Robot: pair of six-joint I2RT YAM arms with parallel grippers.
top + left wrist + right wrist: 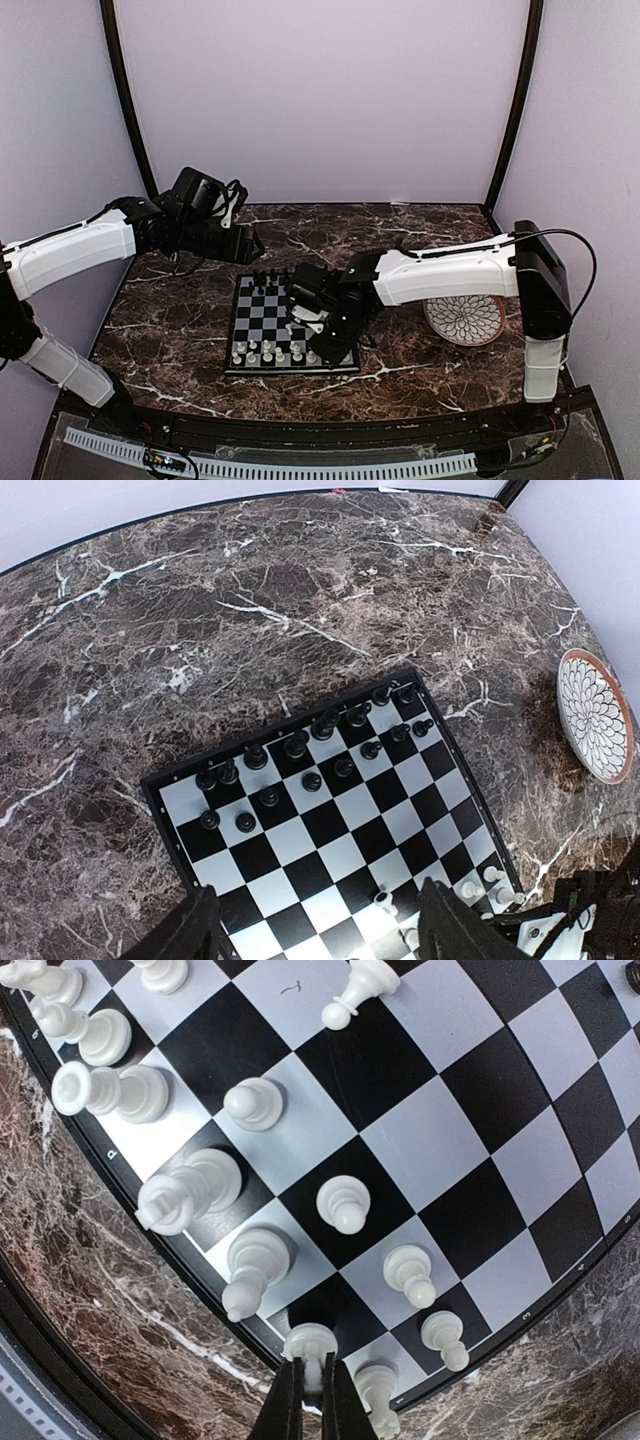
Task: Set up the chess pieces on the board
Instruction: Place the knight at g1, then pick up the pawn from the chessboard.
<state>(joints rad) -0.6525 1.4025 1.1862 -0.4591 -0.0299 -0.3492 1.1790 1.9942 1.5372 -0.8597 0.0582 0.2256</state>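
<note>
Pinched a cream-white piece (310,1343) in the closed right gripper (305,1400) on a back-row square at the near edge of the board (255,318), seemingly to seat it upright beside the white men ranked there. Hung the left gripper (320,925) spread wide and empty above the black pieces (300,745), probably to stay clear. Showed no brand, only tiny rim coordinates (525,1315) too small to read surely.
</note>
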